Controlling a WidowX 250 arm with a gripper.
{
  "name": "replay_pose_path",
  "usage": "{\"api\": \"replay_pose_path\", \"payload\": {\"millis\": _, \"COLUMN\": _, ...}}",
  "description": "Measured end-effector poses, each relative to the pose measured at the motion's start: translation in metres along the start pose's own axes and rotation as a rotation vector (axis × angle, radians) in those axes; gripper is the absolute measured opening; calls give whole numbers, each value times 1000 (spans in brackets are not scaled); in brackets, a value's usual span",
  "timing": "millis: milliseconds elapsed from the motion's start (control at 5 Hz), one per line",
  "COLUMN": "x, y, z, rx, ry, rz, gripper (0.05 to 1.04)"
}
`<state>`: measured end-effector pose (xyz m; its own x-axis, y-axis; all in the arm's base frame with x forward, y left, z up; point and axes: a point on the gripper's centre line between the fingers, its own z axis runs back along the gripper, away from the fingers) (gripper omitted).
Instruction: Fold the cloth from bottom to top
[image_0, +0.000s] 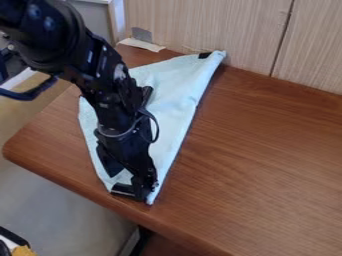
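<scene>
Cloth (175, 95) on bench (267, 155), bottom end at 7 o'clock, pincer (136, 193) there; can't tell if clenched. Pinch just the edge, lift low, lay toward 1 o'clock, no dragging.

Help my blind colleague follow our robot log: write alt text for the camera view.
A black robot arm comes in from the upper left, its gripper at the lower end of a pale blue cloth on a brown wooden table. The cloth narrows toward that end. Light wood-grain panels stand behind the table.
</scene>
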<state>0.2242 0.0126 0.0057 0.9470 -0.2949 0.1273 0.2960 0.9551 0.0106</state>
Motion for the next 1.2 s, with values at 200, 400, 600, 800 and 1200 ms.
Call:
{"api": "replay_pose_path", "payload": {"millis": 200, "x": -1, "y": 0, "z": -11, "rx": -13, "ry": 28, "rz": -4, "gripper": 951}}
{"api": "replay_pose_path", "payload": {"millis": 400, "x": 2, "y": 1, "z": -12, "rx": -4, "ry": 15, "rz": 0, "gripper": 728}}
{"api": "replay_pose_path", "payload": {"millis": 600, "x": 3, "y": 3, "z": -12, "rx": 8, "ry": 16, "rz": 5, "gripper": 564}}
{"api": "replay_pose_path", "payload": {"millis": 800, "x": 3, "y": 2, "z": -11, "rx": 9, "ry": 18, "rz": -1, "gripper": 438}}
{"api": "replay_pose_path", "payload": {"millis": 1200, "x": 11, "y": 19, "z": 11, "rx": -4, "ry": 1, "rz": 43, "gripper": 141}}
